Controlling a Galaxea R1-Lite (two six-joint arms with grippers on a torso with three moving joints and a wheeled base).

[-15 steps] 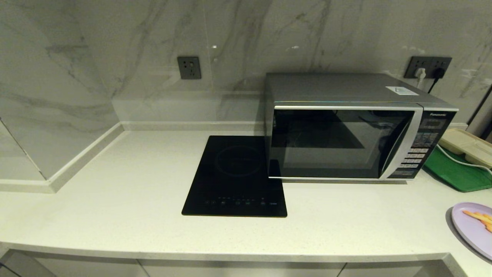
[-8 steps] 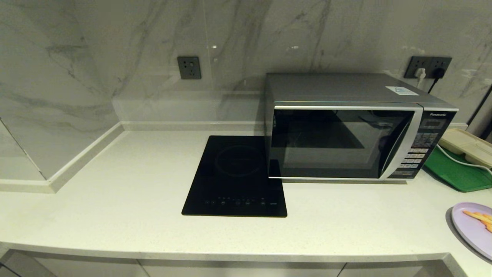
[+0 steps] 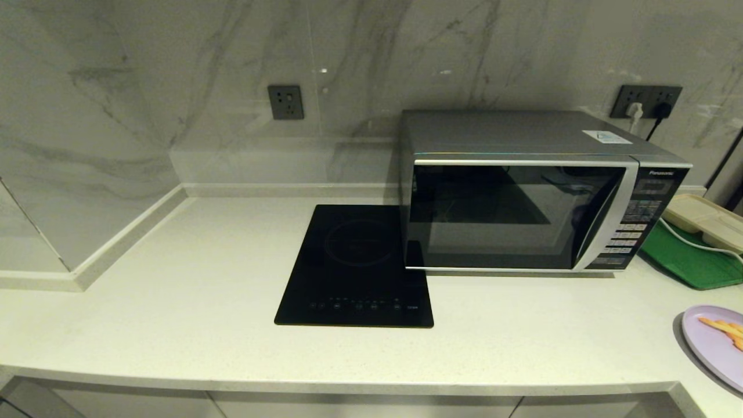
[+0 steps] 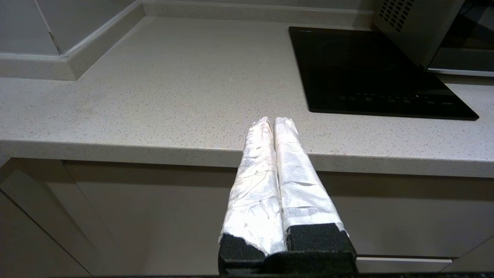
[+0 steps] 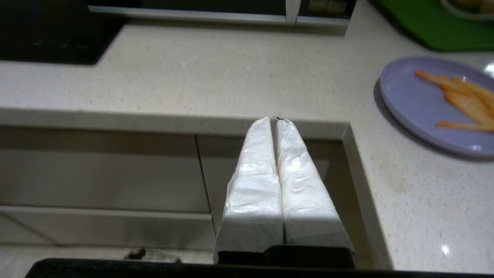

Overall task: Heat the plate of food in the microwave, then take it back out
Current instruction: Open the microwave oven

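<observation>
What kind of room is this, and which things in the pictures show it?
Most likely a home-style kitchen, or a mock-up of one. A microwave stands on a pale stone countertop beside a flat black cooktop, with a marble-look wall behind. A plate of food lies near the counter's corner.

Microwave (image 3: pixel 522 191): silver-grey box, dark glass door shut, curved silver handle strip, black keypad at right; upright at counter's rear. Plate of food (image 3: pixel 717 342): pale lilac, flat on counter, orange-yellow fries on top, right of microwave, nearer counter's front edge.
</observation>
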